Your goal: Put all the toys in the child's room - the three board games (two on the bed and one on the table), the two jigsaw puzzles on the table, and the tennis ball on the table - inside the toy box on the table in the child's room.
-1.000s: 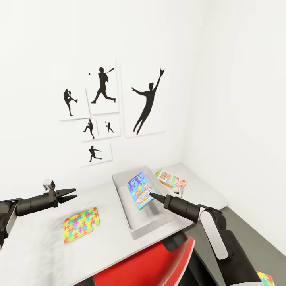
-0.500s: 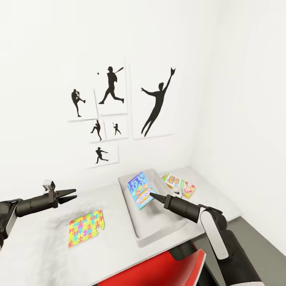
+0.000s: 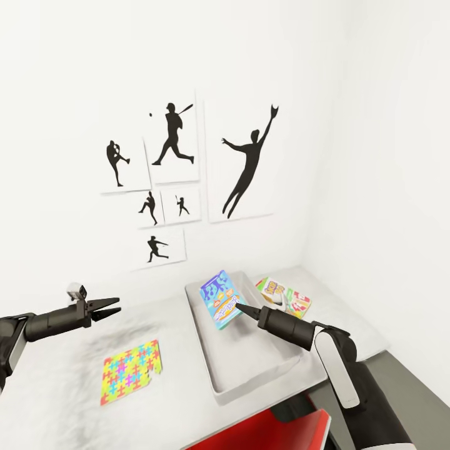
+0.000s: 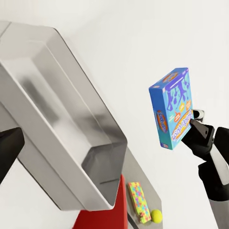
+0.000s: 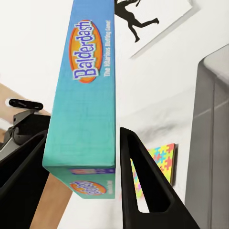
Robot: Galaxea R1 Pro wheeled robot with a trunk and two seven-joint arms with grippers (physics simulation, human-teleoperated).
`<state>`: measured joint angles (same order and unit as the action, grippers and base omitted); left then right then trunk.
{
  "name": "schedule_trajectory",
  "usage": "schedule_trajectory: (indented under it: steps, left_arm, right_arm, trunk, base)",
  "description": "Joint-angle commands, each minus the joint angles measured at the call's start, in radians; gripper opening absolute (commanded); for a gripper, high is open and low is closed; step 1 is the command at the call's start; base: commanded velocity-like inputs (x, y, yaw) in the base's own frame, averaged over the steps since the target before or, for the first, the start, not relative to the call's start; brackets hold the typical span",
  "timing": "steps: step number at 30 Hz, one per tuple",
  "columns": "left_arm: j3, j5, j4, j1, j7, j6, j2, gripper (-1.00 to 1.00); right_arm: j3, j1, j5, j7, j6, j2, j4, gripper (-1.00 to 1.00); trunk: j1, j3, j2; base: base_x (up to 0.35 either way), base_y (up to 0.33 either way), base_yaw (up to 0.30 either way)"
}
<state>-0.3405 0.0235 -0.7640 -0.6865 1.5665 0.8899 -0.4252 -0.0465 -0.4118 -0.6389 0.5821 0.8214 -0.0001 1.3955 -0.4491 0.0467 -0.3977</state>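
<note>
In the head view my right gripper (image 3: 239, 307) is shut on the blue board game (image 3: 220, 299), holding it upright above the light grey toy box (image 3: 247, 359) on the table (image 3: 56, 390). The right wrist view has the same blue board game (image 5: 86, 95) clamped between the fingers (image 5: 143, 181). A jigsaw puzzle (image 3: 131, 372) lies flat on the table to the left of the box. My left gripper (image 3: 107, 308) hovers open above the table, behind that puzzle. A green-red-yellow board game (image 3: 286, 295) lies to the right of the box. The left wrist view also catches the tennis ball (image 4: 156, 215) beside a second jigsaw puzzle (image 4: 138, 202).
A red chair (image 3: 275, 434) sits at the table's near edge, below the toy box. White walls meet in a corner behind the table, with black baseball silhouette pictures (image 3: 247, 165) on the left wall. Dark floor (image 3: 415, 390) shows at the lower right.
The whole view has shifted, so the pictures, toy box and puzzle sit differently in frame. Both arms keep their pose, and the right gripper still holds the blue board game.
</note>
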Motion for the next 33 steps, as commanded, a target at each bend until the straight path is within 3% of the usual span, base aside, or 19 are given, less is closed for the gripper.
schedule_trajectory:
  steps: [1, 13, 21, 33]
  left_arm:
    - [0.000, -0.001, 0.000, -0.001, 0.004, 0.011, 0.000, 1.00]
    - [0.000, 0.000, 0.000, 0.001, 0.004, 0.010, 0.000, 1.00]
    - [-0.001, 0.000, 0.000, 0.001, 0.004, 0.010, -0.001, 1.00]
    - [-0.002, 0.000, 0.000, 0.001, 0.004, 0.010, -0.001, 1.00]
  right_arm:
    - [0.000, -0.001, -0.002, 0.001, 0.005, 0.000, 0.000, -1.00]
    - [0.000, -0.001, -0.001, 0.000, 0.004, 0.000, -0.001, -1.00]
    - [0.000, -0.001, -0.005, 0.003, -0.056, -0.003, -0.001, -1.00]
    - [0.000, -0.001, -0.004, -0.001, -0.063, -0.001, 0.000, -1.00]
  trunk:
    - [-0.001, 0.002, -0.002]
    - [-0.001, 0.002, -0.002]
    - [-0.001, 0.002, -0.002]
    - [-0.001, 0.002, -0.002]
  base:
    - [0.134, 0.000, 0.000]
    - [0.045, 0.000, 0.000]
    - [0.039, 0.000, 0.000]
    - [0.031, 0.000, 0.000]
